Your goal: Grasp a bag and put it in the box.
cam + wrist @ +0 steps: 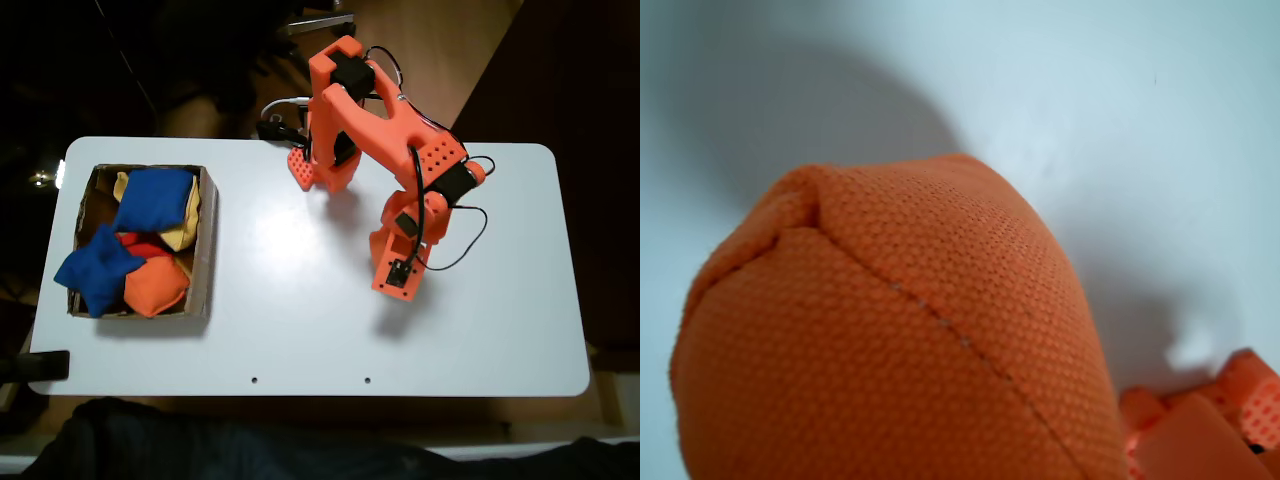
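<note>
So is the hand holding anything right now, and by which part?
The orange bag is held in the hand, but the contact is hidden, so the grip spot cannot be told.

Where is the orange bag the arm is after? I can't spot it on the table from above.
In the wrist view the orange bag looms close at lower left held above the white table, beside an orange gripper part at the lower-right corner.

No readable text, label, brand or number on anything in either view
</note>
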